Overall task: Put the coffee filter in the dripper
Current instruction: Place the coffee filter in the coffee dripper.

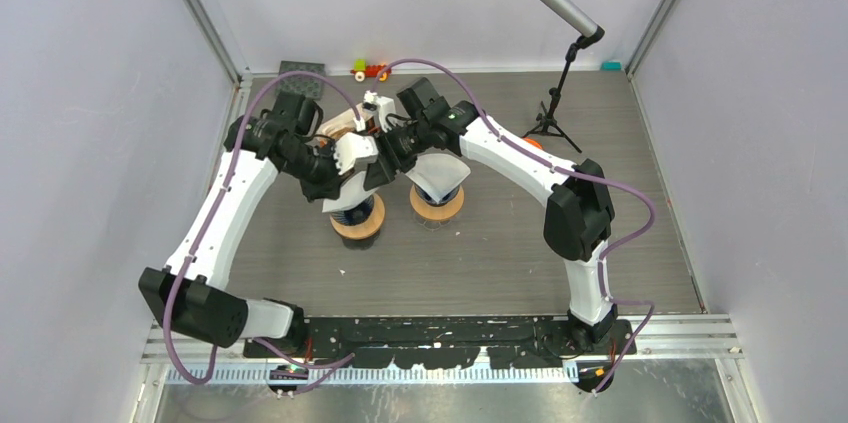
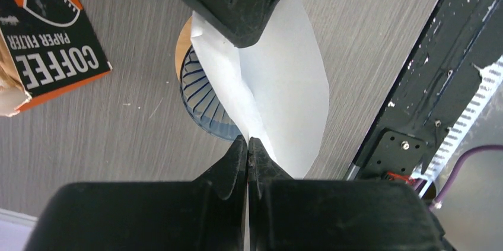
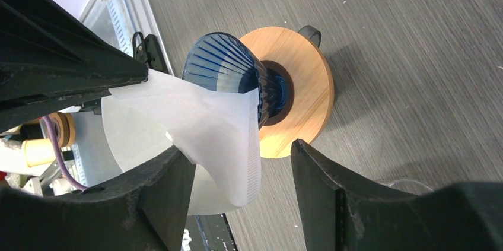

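- Left wrist view: the left gripper [image 2: 247,144] comes up from the bottom of the frame. Its two fingers are pressed together, with the lower edge of the filter [image 2: 285,85] pinched between the tips.
- From that pinch the white filter fans up through the centre of the frame, folded along a crease.
- The filter covers the right part of the blue ribbed dripper [image 2: 201,99], which shows just left of centre. I cannot tell whether paper and dripper touch.
- A box [image 2: 50,55] printed "COFFEE PAPER FILTER" lies on the grey table [image 2: 118,144] at the upper left, well apart from the fingers.
- Right wrist view: the right gripper [image 3: 237,153] stands wide open, one finger at the lower left and one at the lower right.
- The filter hangs in the gap between them. It lies against the lower-left finger and is clear of the lower-right one, so this gripper grips nothing.
- The dripper sits on its wooden base [image 3: 305,94] just above the gap, and the filter's upper corner overlaps its cone.
- The left gripper reaches in from the upper left, its tip at the filter's edge.
- Top view: both grippers meet at the centre of the frame. The dripper is just below them, and the fingers' state cannot be made out here.
- A second dripper [image 1: 437,205] stands just to the right, with white paper over it.
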Robot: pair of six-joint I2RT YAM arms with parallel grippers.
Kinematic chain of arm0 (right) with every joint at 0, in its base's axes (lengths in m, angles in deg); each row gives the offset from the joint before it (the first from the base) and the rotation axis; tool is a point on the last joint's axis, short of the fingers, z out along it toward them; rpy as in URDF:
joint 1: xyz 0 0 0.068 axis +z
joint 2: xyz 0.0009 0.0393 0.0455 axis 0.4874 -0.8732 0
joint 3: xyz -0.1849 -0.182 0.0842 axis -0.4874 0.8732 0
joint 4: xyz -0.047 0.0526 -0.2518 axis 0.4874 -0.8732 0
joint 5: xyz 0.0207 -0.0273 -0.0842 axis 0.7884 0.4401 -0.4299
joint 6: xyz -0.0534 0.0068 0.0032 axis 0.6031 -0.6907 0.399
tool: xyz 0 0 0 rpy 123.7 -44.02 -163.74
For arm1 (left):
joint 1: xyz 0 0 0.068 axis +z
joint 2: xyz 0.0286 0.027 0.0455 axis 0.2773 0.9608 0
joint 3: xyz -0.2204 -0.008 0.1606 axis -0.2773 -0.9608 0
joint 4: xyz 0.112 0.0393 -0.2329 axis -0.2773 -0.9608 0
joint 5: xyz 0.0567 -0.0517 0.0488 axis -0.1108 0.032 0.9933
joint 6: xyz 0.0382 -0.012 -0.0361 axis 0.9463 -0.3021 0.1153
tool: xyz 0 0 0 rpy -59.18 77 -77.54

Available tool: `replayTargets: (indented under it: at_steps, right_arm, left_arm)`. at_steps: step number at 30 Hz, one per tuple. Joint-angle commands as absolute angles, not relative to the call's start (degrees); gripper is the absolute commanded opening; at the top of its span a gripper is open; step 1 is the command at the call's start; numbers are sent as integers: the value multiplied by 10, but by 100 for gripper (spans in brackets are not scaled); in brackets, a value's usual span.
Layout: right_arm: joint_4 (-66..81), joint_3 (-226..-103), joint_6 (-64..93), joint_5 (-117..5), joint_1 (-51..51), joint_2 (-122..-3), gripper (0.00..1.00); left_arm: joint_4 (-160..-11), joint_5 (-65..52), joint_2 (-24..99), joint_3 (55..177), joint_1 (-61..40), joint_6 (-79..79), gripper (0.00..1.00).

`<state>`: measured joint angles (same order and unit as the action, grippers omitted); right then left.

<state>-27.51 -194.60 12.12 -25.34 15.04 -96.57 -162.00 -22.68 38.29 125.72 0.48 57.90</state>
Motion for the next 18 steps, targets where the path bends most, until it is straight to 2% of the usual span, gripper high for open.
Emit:
replayTargets:
  at_steps: [1,11,18]
  right_arm:
    - [-274,-1972,124,-251,154,-952,64]
    - [-276,-1965,130,-243,164,-956,50]
    - [-284,-1960,139,-264,170,-950,30]
  left_arm:
    - [-1698,-259,404,1301,7,684,0]
    - [-1716,-243,428,1311,7,735,0]
    - [-1708,-232,434,1310,7,731,0]
